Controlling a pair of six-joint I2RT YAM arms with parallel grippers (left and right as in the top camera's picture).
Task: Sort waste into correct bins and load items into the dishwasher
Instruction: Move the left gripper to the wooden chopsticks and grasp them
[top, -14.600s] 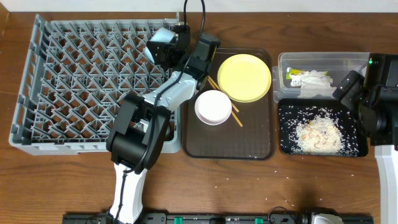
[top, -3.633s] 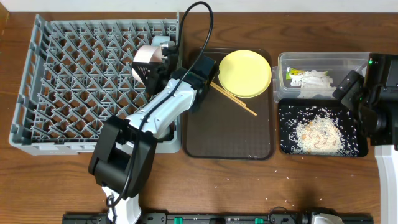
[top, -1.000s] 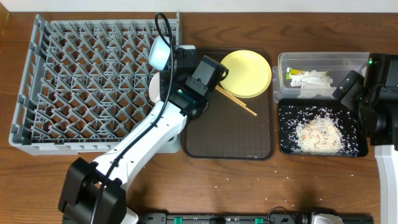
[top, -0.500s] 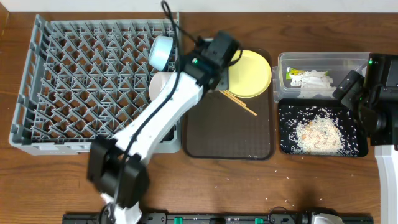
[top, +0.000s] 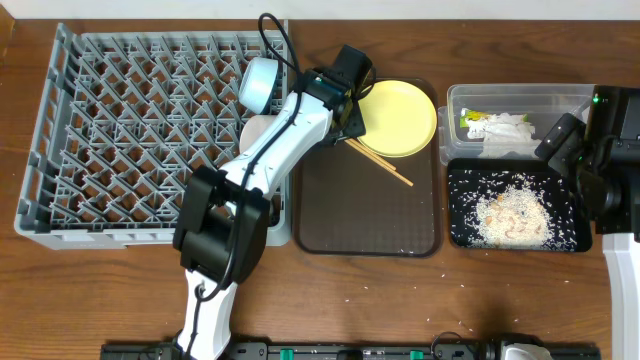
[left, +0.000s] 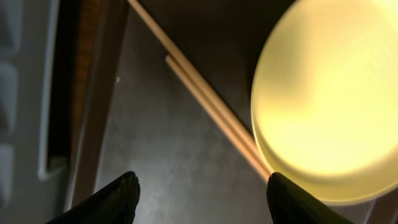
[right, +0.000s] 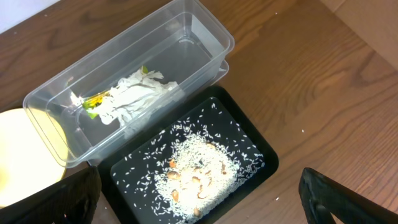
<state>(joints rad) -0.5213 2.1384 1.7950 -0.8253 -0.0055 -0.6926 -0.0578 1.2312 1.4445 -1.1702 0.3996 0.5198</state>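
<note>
The left hand is part open over the chopsticks beside the yellow plate. The right hand is spread wide.

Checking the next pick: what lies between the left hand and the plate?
The chopsticks, on the brown tray, reaching the plate at its rim; the left wrist view shows it.

Overhead, a brown wood-grain tabletop fills nearly the whole frame, its grain running left to right. A pale grey strip lies along the top edge, past the far side. A black rail runs along the bottom edge. The light is even and soft. In the right wrist view, the same wood shows, with a white surface in the upper left corner.
</note>
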